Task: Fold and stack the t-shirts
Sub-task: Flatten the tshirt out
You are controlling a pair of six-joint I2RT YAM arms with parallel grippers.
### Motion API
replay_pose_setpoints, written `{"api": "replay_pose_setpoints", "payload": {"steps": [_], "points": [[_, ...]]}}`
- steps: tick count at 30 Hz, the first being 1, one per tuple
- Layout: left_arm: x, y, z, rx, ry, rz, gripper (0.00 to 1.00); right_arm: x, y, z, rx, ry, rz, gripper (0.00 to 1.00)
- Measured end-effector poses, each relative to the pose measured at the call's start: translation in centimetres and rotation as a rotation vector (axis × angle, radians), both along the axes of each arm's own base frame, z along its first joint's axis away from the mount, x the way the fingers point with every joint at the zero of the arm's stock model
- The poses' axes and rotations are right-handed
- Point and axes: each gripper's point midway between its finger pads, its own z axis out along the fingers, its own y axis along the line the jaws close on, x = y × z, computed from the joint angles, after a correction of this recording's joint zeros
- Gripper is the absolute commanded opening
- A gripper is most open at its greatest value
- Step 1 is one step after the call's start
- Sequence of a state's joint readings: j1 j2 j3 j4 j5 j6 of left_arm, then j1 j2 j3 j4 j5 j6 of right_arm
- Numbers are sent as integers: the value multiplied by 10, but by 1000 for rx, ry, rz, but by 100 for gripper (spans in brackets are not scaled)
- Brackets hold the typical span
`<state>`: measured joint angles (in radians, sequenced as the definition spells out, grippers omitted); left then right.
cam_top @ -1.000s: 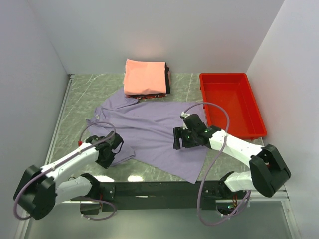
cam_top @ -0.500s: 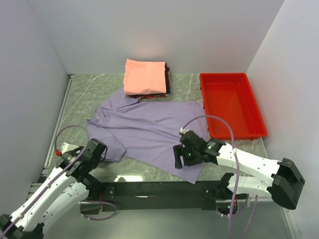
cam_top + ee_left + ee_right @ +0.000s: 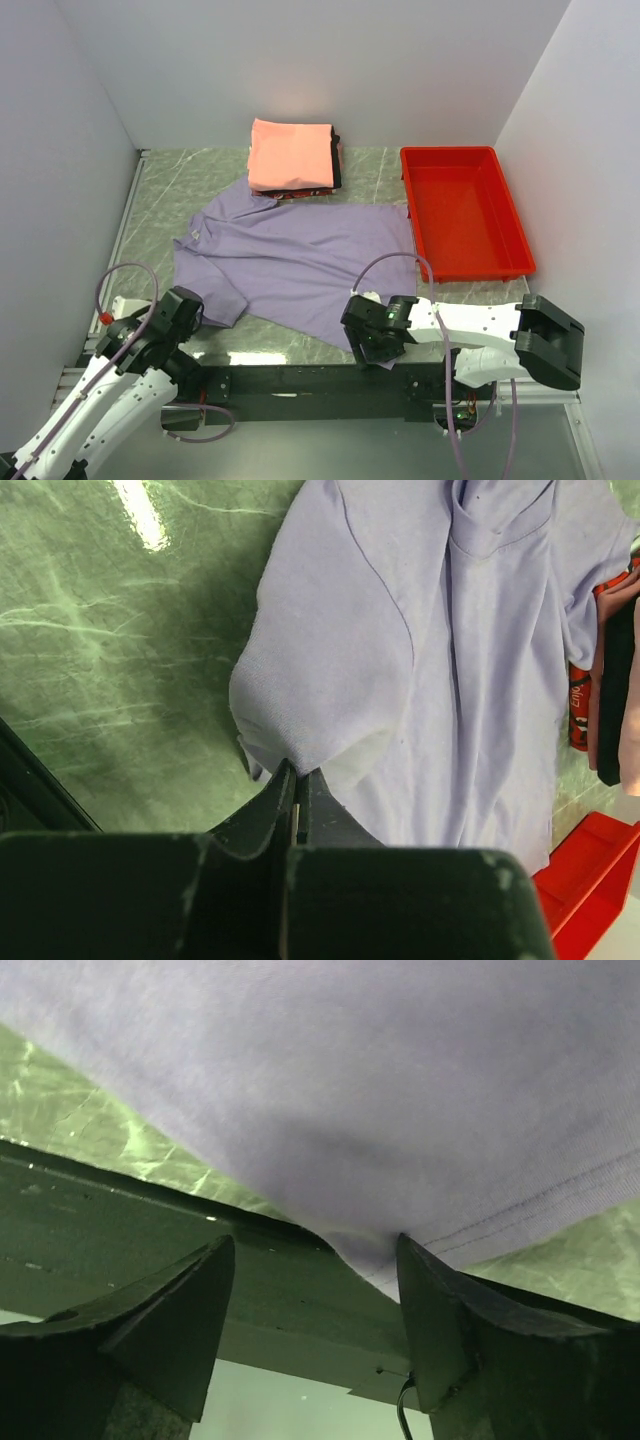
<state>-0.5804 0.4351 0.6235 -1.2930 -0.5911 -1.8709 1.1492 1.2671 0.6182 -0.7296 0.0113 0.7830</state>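
A lavender t-shirt (image 3: pixel 300 260) lies spread out flat in the middle of the green table (image 3: pixel 170 190), with its neck toward the left wall and its bottom edge toward the red tray. Behind it, by the back wall, sits a pile of folded shirts. The salmon-pink shirt (image 3: pixel 290 152) is on top, a black shirt (image 3: pixel 337 165) peeks out on the right side, and a dark red shirt (image 3: pixel 300 192) shows at the bottom front. A sleeve of the big shirt touches this pile. A red tray (image 3: pixel 465 215) stands on the right, just beside the big shirt. The left gripper (image 3: pixel 188 308) is raised above the table at the near left, and its two fingers (image 3: pixel 270 805) are pressed together. Their tips are right at the edge of the shirt's left sleeve (image 3: pixel 320 670), but I cannot tell if any cloth is pinched between them. The right gripper (image 3: pixel 368 345) is at the near right corner (image 3: pixel 375 1250) of the shirt, close to the dark rail (image 3: pixel 300 380) at the table's front edge. Its fingers (image 3: pixel 180 1320) are spread apart, one on each side. The corner of the purple cloth dips down into the gap between them and comes close to one finger. The fingers are not squeezing the cloth.
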Motion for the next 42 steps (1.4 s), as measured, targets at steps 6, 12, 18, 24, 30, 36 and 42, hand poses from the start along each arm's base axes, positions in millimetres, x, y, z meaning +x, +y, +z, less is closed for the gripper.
{"api": "replay_pose_setpoints", "payload": {"steps": [6,12,18,24,30,36,42], "points": [[0,0,3,-3,-6,2,1,1,-10,-2,-47,-10,-66,66],[9,-4,10,19,-43,-41,1,4,-19,-5,-93,-31,-104,36],[24,-9,17,73,-79,-99,1,8,-24,-4,-144,-51,-116,0],[39,-12,32,128,-126,-138,1,36,-31,7,-173,-153,-153,0],[65,-20,63,184,-205,-168,1,97,-33,54,-84,-322,-264,0],[98,-25,122,246,-341,-150,1,170,-39,138,-23,-567,-343,0],[123,-21,225,318,-575,-100,1,219,-54,245,36,-836,-409,0]]}}
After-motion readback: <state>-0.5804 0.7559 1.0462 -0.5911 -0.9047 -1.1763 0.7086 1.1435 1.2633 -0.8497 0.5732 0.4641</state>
